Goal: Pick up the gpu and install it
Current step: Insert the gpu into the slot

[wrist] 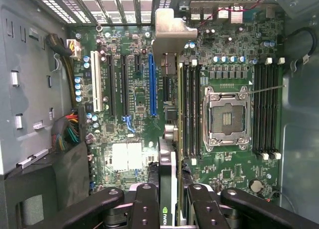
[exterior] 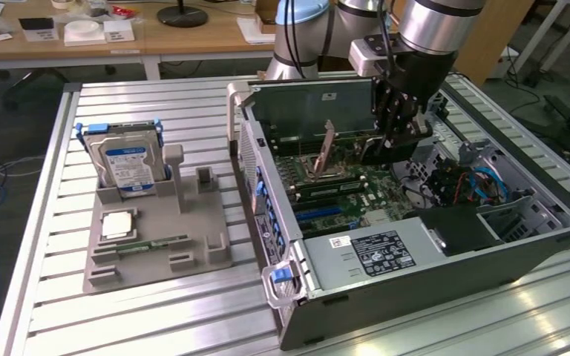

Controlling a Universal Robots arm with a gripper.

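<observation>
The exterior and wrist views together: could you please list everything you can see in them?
table: one, silver, slatted, under everything
holder: one, grey, on the table, exterior view's left
hard drive: one, silver with blue-white label, upright in the holder
processor chip: one, silver, flat in the holder
memory stick: one, green, lying in the holder
computer case: one, dark grey, open, exterior view's right
motherboard: one, green, inside the case
processor socket: one, silver, empty, on the motherboard
gpu: one, black with silver bracket, edge-on above the motherboard
robot arm: one, silver and black, reaching into the case
jaws: black, closed on the gpu
</observation>
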